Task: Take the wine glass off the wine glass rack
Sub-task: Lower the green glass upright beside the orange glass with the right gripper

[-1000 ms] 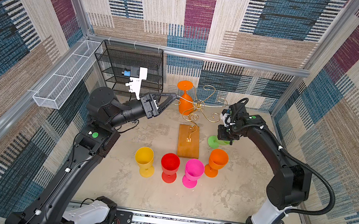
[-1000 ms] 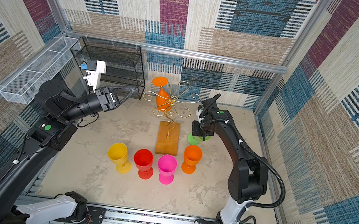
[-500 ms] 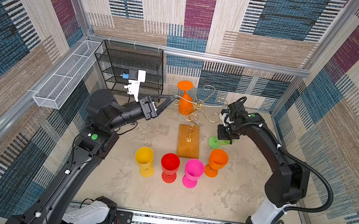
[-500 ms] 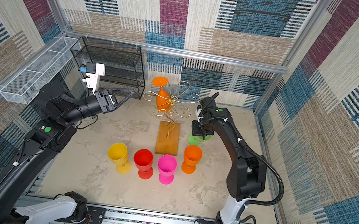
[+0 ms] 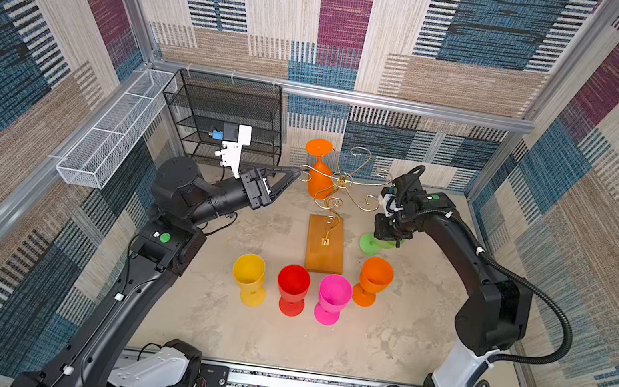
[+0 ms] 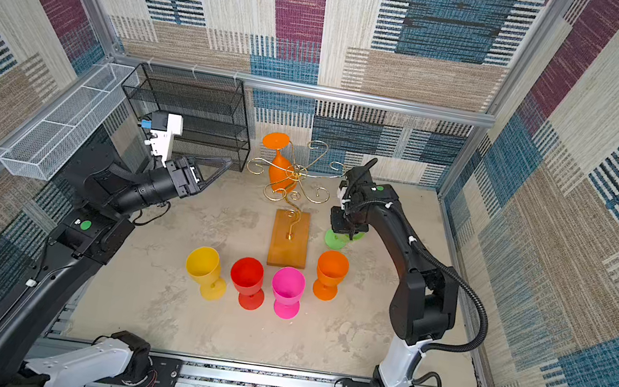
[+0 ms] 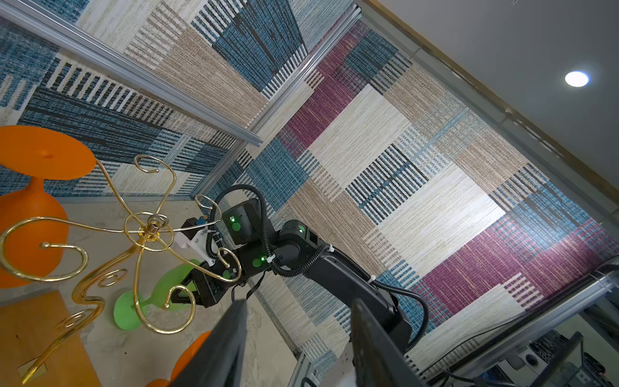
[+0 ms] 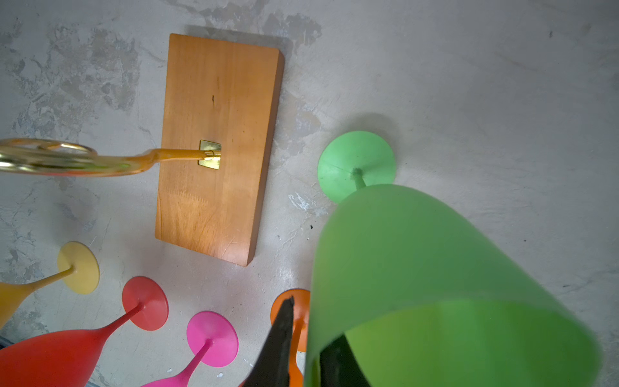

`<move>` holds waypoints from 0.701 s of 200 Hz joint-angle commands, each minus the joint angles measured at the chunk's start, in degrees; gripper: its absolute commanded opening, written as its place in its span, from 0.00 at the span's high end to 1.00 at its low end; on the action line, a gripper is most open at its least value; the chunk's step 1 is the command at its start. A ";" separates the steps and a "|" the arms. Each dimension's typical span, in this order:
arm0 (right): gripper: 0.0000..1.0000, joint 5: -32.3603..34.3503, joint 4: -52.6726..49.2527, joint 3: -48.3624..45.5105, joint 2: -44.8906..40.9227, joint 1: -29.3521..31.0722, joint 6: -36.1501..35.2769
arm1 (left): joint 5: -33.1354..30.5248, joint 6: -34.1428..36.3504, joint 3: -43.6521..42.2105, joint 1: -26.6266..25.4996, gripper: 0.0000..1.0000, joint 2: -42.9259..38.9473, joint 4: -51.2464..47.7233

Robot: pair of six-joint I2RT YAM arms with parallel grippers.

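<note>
One orange wine glass (image 5: 318, 181) on rack (image 5: 325, 247) | left hand (image 5: 290, 176) half-open, empty — right hand (image 8: 312, 324) barely parted astride green glass (image 8: 418, 251) rim

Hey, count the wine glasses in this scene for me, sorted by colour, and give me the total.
Orange wine glasses: 2
Yellow wine glass: 1
Red wine glass: 1
Pink wine glass: 1
Green wine glass: 1
Total: 6
</note>
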 commanded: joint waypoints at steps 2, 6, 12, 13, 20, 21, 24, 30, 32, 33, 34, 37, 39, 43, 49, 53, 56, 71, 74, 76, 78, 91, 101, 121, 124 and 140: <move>0.80 -0.20 1.36 0.76 -0.06 0.09 -0.19 | -0.13 -0.06 -0.58 0.02 0.48 -0.50 2.63; 0.80 -0.17 1.38 0.90 0.02 0.04 -0.18 | -0.13 -0.14 -0.71 0.11 0.47 -0.59 2.77; 0.79 -0.06 1.38 1.17 0.14 0.05 -0.13 | -0.13 -0.20 -0.85 0.11 0.47 -0.59 2.86; 0.79 -0.05 1.38 1.26 0.12 0.05 -0.11 | -0.09 -0.18 -0.90 0.11 0.48 -0.59 2.88; 0.79 0.11 1.45 1.67 0.19 0.05 -0.02 | -0.05 -0.32 -1.07 0.11 0.47 -0.68 2.90; 0.79 0.08 1.46 1.73 0.23 0.04 -0.01 | -0.09 -0.29 -1.09 0.11 0.47 -0.68 2.90; 0.79 0.13 1.51 1.91 0.20 0.06 0.06 | -0.05 -0.34 -1.11 0.11 0.47 -0.68 2.98; 0.79 0.15 1.64 2.20 0.11 0.05 0.16 | -0.05 -0.46 -1.38 0.16 0.47 -0.77 3.07; 0.79 0.10 1.67 2.29 0.10 0.04 0.17 | -0.07 -0.44 -1.42 0.19 0.47 -0.81 3.12; 0.79 0.08 1.65 2.35 0.10 0.09 0.17 | -0.10 -0.44 -1.49 0.19 0.47 -0.83 3.14; 0.78 0.07 1.69 2.38 0.14 0.11 0.17 | -0.12 -0.43 -1.48 0.20 0.47 -0.84 3.16; 0.78 -0.04 1.73 2.59 0.15 0.05 0.17 | -0.18 -0.55 -1.57 0.20 0.47 -0.85 3.23; 0.78 -0.04 1.78 2.70 0.11 0.11 0.17 | -0.14 -0.55 -1.62 0.20 0.48 -0.85 3.25; 0.78 -0.03 1.82 2.89 0.14 0.11 0.17 | -0.13 -0.60 -1.74 0.20 0.48 -0.94 3.40; 0.77 -0.16 1.95 3.10 0.26 0.09 0.26 | -0.13 -0.69 -1.86 0.20 0.48 -1.02 3.45; 0.77 -0.26 2.04 3.23 0.22 0.05 0.26 | -0.13 -0.77 -1.98 0.20 0.47 -1.03 3.51; 0.77 -0.41 2.08 3.36 0.27 0.10 0.26 | -0.13 -0.78 -1.99 0.20 0.48 -1.11 3.52; 0.77 -0.52 2.11 3.64 0.35 0.06 0.35 | -0.13 -0.86 -2.22 0.30 0.47 -1.20 3.61; 0.77 -0.51 2.09 3.68 0.36 0.04 0.35 | -0.20 -0.84 -2.30 0.29 0.48 -1.20 3.61; 0.77 -0.55 2.08 3.67 0.36 0.04 0.35 | -0.15 -0.84 -2.31 0.29 0.47 -1.21 3.61; 0.77 -0.58 2.15 3.60 0.36 0.04 0.35 | -0.14 -0.86 -2.27 0.29 0.47 -1.21 3.61; 0.76 -0.91 2.25 3.47 0.24 0.04 0.35 | -0.14 -0.87 -2.37 0.29 0.47 -1.29 3.61; 0.76 -1.19 2.26 3.14 0.09 0.04 0.35 | -0.13 -0.87 -2.42 0.29 0.47 -1.29 3.61; 0.76 -2.19 2.74 1.77 -0.65 0.04 0.35 | -0.13 -0.87 -2.44 0.38 0.47 -1.29 3.67; 0.76 -2.37 2.85 1.49 -0.82 0.07 0.35 | -0.13 -0.83 -2.43 0.42 0.47 -1.29 3.61; 0.76 -3.45 3.69 -0.09 -2.04 0.05 0.51 | -0.22 -0.84 -2.52 0.38 0.47 -1.21 3.61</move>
